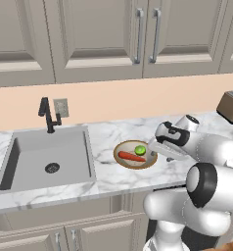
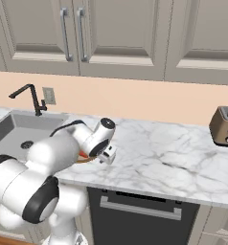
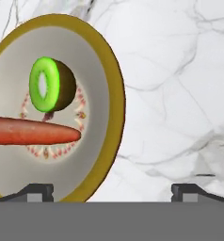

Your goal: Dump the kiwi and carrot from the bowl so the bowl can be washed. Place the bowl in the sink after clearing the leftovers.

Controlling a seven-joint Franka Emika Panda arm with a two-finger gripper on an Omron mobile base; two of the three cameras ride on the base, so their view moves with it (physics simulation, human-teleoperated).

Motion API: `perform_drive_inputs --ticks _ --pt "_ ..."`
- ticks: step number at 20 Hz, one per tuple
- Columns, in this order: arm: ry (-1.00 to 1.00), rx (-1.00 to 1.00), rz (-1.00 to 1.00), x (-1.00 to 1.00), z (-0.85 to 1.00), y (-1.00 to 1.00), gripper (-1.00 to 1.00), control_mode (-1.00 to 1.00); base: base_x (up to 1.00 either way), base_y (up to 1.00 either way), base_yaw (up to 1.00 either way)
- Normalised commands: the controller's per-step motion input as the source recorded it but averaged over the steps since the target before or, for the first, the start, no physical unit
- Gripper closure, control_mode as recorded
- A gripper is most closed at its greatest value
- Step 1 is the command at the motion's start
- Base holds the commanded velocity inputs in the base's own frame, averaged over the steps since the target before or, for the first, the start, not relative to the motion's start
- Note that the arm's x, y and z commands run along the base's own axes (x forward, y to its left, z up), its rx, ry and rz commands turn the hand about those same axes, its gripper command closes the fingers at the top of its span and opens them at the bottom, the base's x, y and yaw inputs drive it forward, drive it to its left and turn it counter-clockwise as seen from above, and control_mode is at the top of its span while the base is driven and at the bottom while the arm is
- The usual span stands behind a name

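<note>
The bowl [image 1: 122, 150], shallow with a brown rim and tan inside, sits on the marble counter right of the sink [image 1: 33, 162]. In it lie a halved green kiwi [image 1: 140, 150] and an orange-red carrot [image 1: 131, 157]. My gripper [image 1: 156, 152] hovers over the bowl's right edge and is open. In the hand view the bowl's rim [image 3: 116, 108] runs between my fingertips [image 3: 38, 192], with the kiwi [image 3: 52, 84] above the carrot [image 3: 34, 132] and nothing gripped. In the right base view my arm hides most of the bowl [image 2: 87, 159].
A black faucet [image 1: 47, 113] stands behind the grey sink, whose drain [image 1: 52, 167] is dark. A toaster [image 1: 231, 105] sits at the counter's far right. Bare marble [image 2: 168, 153] stretches right of the bowl. Cabinets hang above.
</note>
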Motion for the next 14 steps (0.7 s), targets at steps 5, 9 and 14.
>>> perform_drive_inputs --ticks 5,9,14 --pt "0.0 0.0 -0.05 0.17 -0.13 0.02 -1.0 -1.0 0.0 0.0 0.0" --pt "0.0 0.0 -0.03 0.04 -0.15 0.09 -1.0 -1.0 0.0 0.0 0.0" --pt "0.0 0.0 -0.01 0.01 -0.24 0.27 -1.0 -1.0 0.0 0.0 0.0"
